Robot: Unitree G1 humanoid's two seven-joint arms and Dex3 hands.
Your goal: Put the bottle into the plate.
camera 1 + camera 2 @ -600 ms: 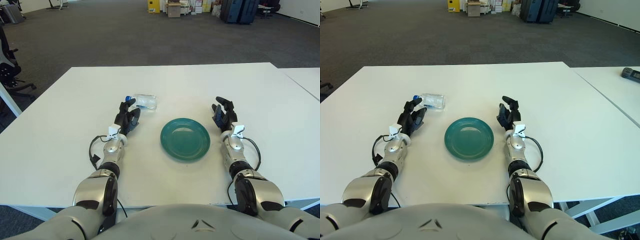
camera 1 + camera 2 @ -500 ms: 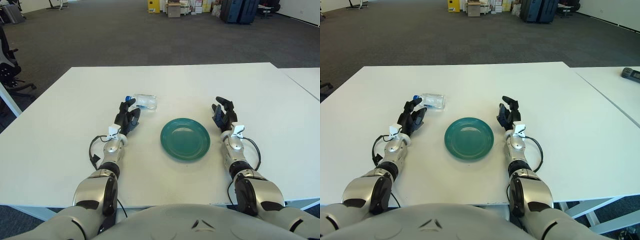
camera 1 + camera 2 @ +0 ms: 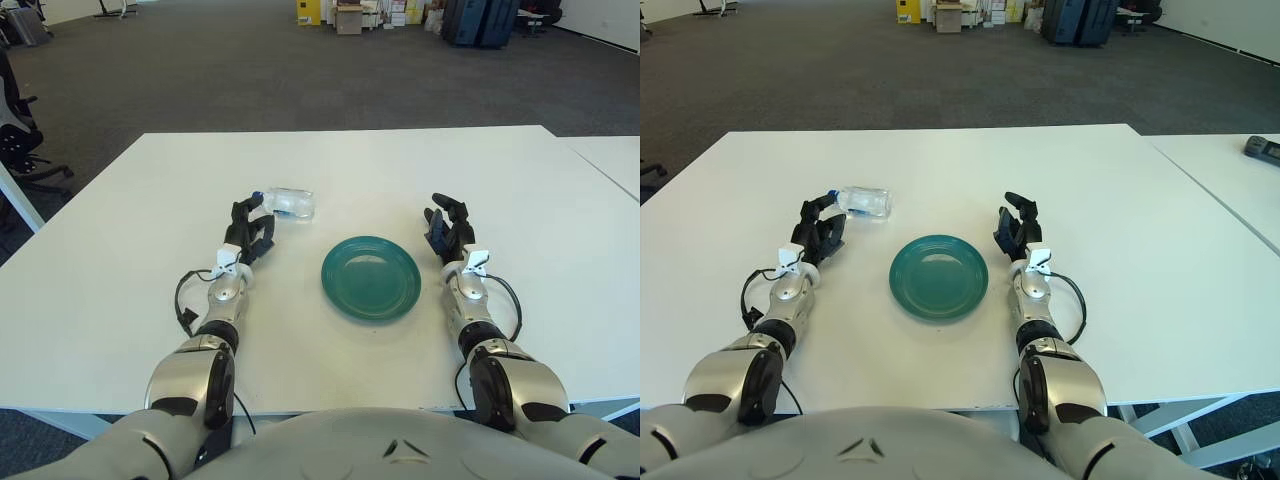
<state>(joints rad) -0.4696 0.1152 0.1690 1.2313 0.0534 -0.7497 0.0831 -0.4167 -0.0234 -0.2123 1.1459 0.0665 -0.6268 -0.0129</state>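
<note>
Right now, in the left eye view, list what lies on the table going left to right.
left hand → bottle → plate → right hand

Both forearms extend forward, roughly parallel. The left hand (image 3: 249, 229) sits at the far end of the left arm, fingers loosely curled and holding nothing. The right hand (image 3: 447, 229) points away from the body, palm turned inward to the left, its fingers relaxed and raised, grasping nothing.
</note>
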